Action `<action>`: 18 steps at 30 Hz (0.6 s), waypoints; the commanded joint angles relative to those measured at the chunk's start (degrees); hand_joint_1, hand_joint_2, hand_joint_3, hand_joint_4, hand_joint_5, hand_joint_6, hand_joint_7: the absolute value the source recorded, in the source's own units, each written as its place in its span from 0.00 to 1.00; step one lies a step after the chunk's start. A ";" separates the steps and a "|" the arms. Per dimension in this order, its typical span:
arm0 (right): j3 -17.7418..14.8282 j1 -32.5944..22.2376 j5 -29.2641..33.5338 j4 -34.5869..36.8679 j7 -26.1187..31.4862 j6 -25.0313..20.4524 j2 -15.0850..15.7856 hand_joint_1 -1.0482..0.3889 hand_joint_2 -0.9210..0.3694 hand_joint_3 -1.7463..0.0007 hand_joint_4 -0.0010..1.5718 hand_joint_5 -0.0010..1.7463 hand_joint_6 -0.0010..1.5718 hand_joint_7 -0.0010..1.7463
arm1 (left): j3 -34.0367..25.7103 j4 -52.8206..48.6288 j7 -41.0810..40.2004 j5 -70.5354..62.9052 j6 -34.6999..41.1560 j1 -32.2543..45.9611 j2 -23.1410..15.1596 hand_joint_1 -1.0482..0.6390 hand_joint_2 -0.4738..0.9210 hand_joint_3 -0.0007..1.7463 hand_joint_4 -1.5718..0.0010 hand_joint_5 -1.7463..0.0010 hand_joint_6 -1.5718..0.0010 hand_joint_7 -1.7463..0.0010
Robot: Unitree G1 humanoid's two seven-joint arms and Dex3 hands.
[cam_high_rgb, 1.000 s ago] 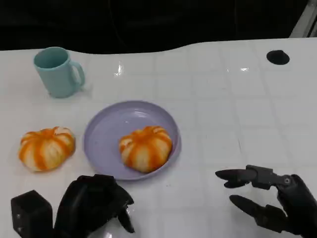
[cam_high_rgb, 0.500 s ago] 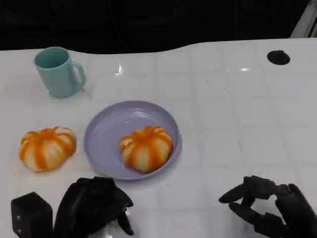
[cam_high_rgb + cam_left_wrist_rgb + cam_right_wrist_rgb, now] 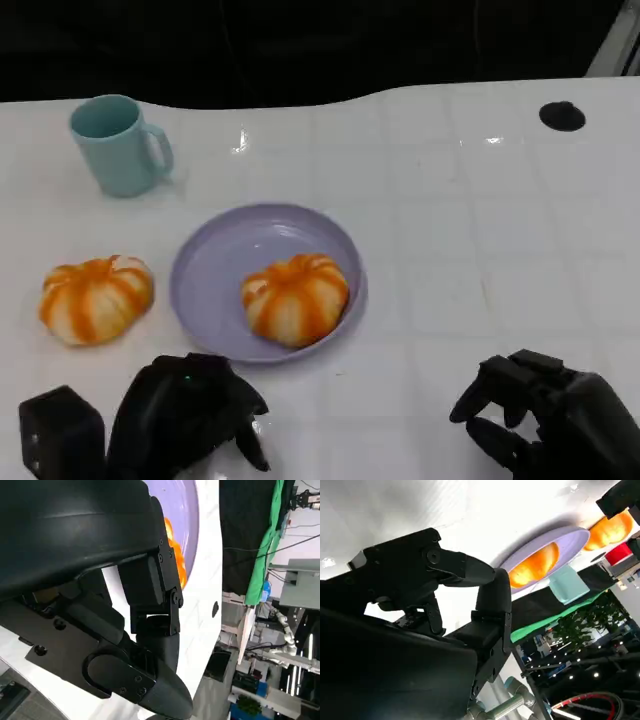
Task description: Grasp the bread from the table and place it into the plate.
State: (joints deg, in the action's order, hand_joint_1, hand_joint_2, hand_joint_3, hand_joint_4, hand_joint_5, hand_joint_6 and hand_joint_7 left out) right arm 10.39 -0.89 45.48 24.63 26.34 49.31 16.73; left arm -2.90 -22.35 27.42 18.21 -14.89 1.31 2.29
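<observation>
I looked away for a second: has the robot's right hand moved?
Yes. The right hand has pulled back toward the table's near edge, away from the plate, and its fingers have curled in.

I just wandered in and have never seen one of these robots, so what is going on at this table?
A humanoid robot is moving bread onto a purple plate. One orange-striped bread already lies in the plate; another bread sits on the table beside it, with a teal mug farther back. Neither hand holds anything: the left hand hangs near the table edge with its fingers curled, and the right hand has its fingers curled in too.
</observation>
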 commanded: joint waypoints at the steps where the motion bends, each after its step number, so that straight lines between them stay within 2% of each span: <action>1: 0.58 0.45 -0.88 0.88 1.42 -1.08 1.51 0.45 0.13 0.60 0.41 1.00 0.33 0.89 | -0.45 0.43 -0.30 -0.35 0.27 0.45 -0.69 0.00 0.92 0.01 0.02 0.53 0.00 0.74; 18: 2.30 0.97 -2.74 1.75 2.02 -1.89 2.14 0.44 0.13 0.61 0.42 1.00 0.34 0.88 | -0.66 -0.29 0.21 -0.41 -0.23 0.41 -1.01 0.00 0.92 0.00 0.02 0.53 0.00 0.74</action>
State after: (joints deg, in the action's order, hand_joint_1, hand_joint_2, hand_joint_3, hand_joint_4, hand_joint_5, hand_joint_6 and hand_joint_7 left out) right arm 12.59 0.00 43.92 26.36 28.25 48.15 17.74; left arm -3.13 -22.46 27.44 18.19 -14.87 1.31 2.14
